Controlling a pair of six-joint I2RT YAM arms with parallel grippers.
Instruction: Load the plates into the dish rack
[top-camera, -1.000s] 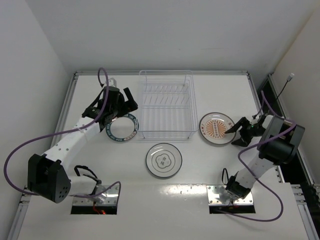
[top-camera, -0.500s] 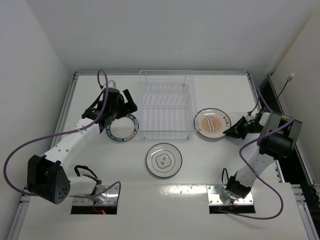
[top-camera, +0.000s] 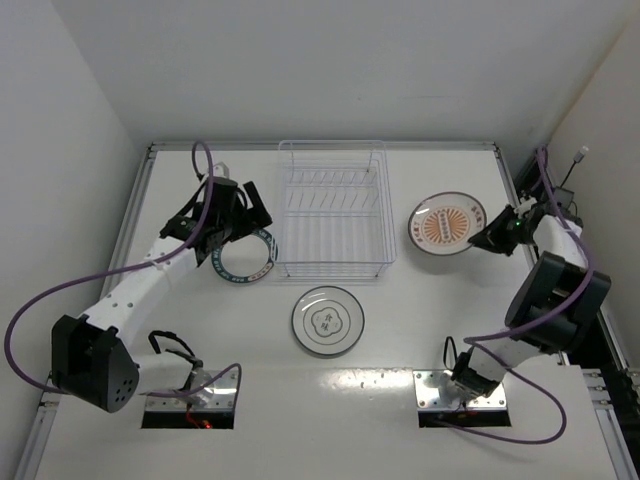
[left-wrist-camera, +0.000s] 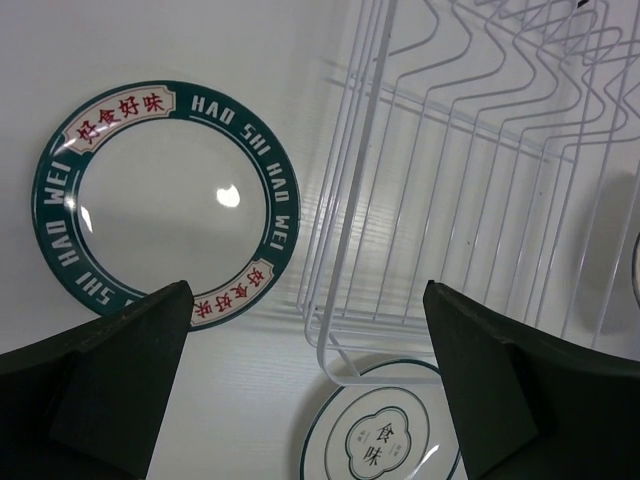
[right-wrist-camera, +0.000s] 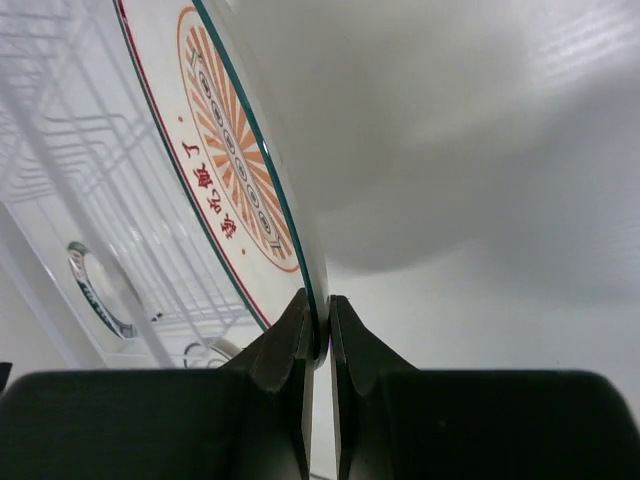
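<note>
The orange sunburst plate hangs in the air to the right of the dish rack, its right rim pinched by my right gripper, which is shut on it. On the table left of the rack lies the teal lettered-rim plate. My left gripper hovers open above it, holding nothing. The white plate with a thin dark ring lies flat in front of the rack.
The rack's wire dividers fill the right half of the left wrist view. Purple cables loop from both arms. White walls stand close on the left, back and right. A raised rail runs along the table's far edge.
My right gripper closed on the sunburst plate's rim and lifted it up and back to the right, off the table. The left arm barely shifted.
</note>
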